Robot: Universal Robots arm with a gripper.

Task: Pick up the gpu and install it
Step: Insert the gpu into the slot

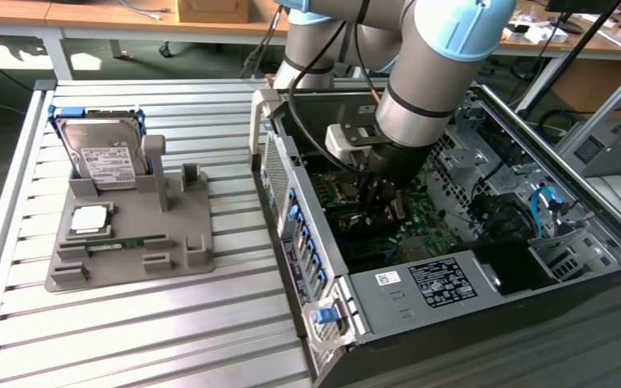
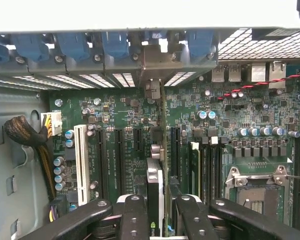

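Observation:
My gripper (image 2: 156, 212) is down inside the open computer case (image 1: 308, 242), shut on the gpu (image 2: 155, 187). I see the card edge-on between the two black fingers (image 2: 134, 215). It runs along the motherboard's (image 2: 125, 107) dark expansion slots toward the rear of the case. Its silver end bracket (image 2: 154, 62) sits at the rear slot openings. In the exterior view the gripper (image 1: 388, 194) hangs low over the motherboard, with the brownish gpu (image 1: 397, 206) showing beneath it. Whether the card's edge sits in a slot I cannot tell.
A grey fixture (image 1: 187, 234) on the slatted table holds a hard drive (image 1: 100, 153), a green RAM stick (image 1: 116, 241) and a processor chip (image 1: 90, 218). Inside the case are a white slot (image 2: 81, 157), a cable bundle (image 2: 25, 132) and an empty CPU socket (image 2: 255, 185).

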